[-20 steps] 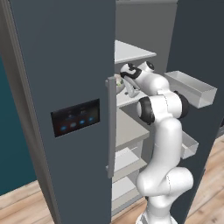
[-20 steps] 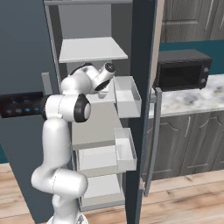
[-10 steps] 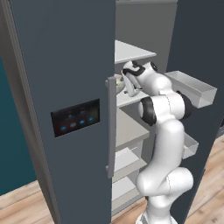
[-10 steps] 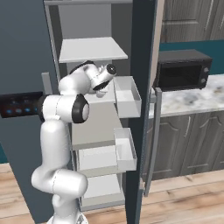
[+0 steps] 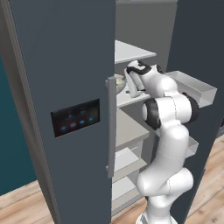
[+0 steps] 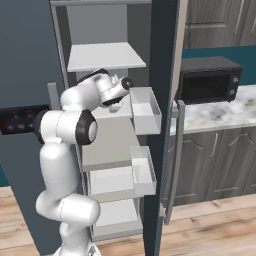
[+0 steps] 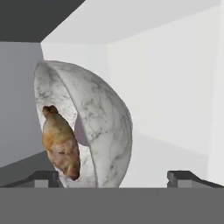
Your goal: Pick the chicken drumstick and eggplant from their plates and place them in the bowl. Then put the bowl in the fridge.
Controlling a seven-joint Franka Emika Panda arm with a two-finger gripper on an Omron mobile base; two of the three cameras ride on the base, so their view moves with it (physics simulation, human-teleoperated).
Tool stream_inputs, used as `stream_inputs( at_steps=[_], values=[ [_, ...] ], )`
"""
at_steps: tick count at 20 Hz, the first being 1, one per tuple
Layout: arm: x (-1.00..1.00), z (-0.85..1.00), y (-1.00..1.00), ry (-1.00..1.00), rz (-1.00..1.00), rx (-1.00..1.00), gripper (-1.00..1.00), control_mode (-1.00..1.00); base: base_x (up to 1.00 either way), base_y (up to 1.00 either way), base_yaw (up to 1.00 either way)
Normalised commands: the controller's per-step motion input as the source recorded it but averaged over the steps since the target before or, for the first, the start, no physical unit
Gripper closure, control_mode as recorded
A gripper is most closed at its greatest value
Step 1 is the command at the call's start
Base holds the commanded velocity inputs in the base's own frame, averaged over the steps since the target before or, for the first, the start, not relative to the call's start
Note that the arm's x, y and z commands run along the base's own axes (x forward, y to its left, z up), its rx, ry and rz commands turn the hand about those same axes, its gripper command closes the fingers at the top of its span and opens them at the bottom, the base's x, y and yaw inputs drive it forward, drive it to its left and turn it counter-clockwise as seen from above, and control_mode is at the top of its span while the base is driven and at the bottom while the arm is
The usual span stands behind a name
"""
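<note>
At the front left edge of a white fridge (image 5: 65, 57) shelf (image 5: 131, 98) sits the bowl (image 7: 98, 127) with the chicken drumstick (image 7: 61, 142) inside, and the gripper (image 7: 113, 177) has its jaws wide apart around the bowl's rim.

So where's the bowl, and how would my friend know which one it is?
Look in the tall dark grey fridge with its door open. On the white shelf beside the robot's open gripper sits the bowl. It's round, marbled grey-white, and has a golden-brown chicken drumstick inside.
</note>
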Motion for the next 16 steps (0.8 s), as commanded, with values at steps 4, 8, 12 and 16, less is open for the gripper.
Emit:
stream_inputs(
  at_steps=[4, 8, 12, 16],
  values=[
    [-0.36, 0.31, 0.00, 0.00, 0.00, -0.06, -1.00, -1.00, 0.00, 0.00, 0.00],
    [-0.45, 0.27, -0.02, 0.00, 0.00, -0.10, -1.00, -1.00, 0.00, 0.00, 0.00],
    [-0.53, 0.25, -0.10, 0.02, 0.00, -0.11, -1.00, -1.00, 0.00, 0.00, 0.00],
    [-0.60, 0.19, -0.10, 0.00, 0.00, -0.08, -1.00, -1.00, 0.00, 0.00, 0.00]
  ],
)
